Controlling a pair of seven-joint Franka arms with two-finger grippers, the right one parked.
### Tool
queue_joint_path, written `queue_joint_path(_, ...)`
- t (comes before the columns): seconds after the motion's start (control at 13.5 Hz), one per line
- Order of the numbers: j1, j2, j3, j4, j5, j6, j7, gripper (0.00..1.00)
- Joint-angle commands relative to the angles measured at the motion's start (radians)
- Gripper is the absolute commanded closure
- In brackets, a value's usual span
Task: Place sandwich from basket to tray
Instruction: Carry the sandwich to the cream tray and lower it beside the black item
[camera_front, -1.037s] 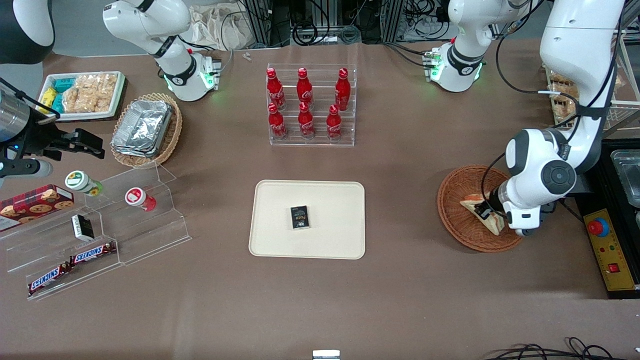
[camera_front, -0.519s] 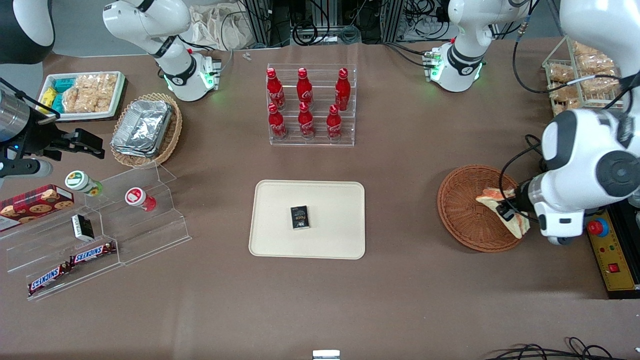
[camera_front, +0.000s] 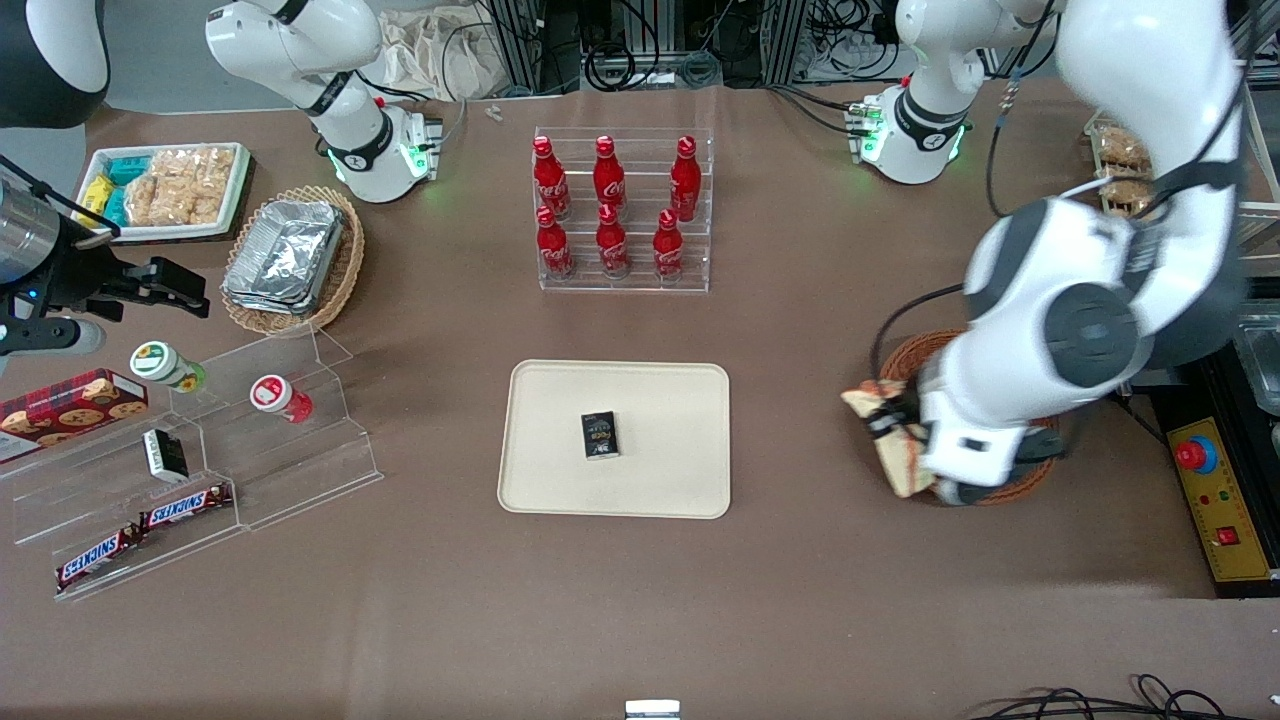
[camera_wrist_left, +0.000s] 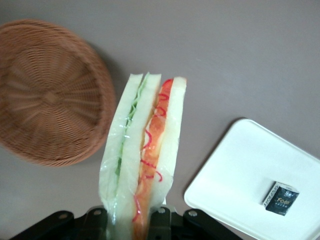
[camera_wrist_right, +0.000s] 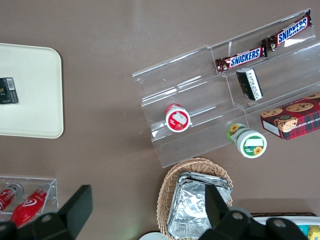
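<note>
My left gripper (camera_front: 897, 436) (camera_wrist_left: 131, 222) is shut on the sandwich (camera_front: 880, 405) (camera_wrist_left: 145, 150), a clear-wrapped wedge of pale bread with red and green filling along its edge. It hangs in the air above the table, by the rim of the round reddish-brown basket (camera_front: 905, 358) (camera_wrist_left: 47, 95) that faces the tray. The basket holds nothing in the wrist view, and the arm hides most of it in the front view. The cream tray (camera_front: 660, 400) (camera_wrist_left: 245, 175) (camera_wrist_right: 30, 100) lies in the middle of the table, apart from the sandwich.
A small black packet (camera_front: 600, 435) (camera_wrist_left: 281, 198) lies on the tray. A clear rack of red bottles (camera_front: 620, 210) stands farther from the front camera than the tray. A yellow control box with a red button (camera_front: 1210, 490) sits at the working arm's end.
The gripper has lifted the sandwich out of the basket and carried it over the basket's rim toward the tray. The arm has swung across and now covers most of the basket.
</note>
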Motion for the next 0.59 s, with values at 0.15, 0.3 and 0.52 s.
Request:
queue_joint_path(0.15, -0.154, 0.218, 0.002, 0.083, 0.069, 0.177, -0.008, 1.0)
queue_joint_path(0.3, -0.196, 0.293, 0.003, 0.086, 0.087, 0.263, 0.023, 1.0)
queue_joint_path(0.52, -0.234, 0.353, 0.003, 0.086, 0.124, 0.295, 0.025, 1.0)
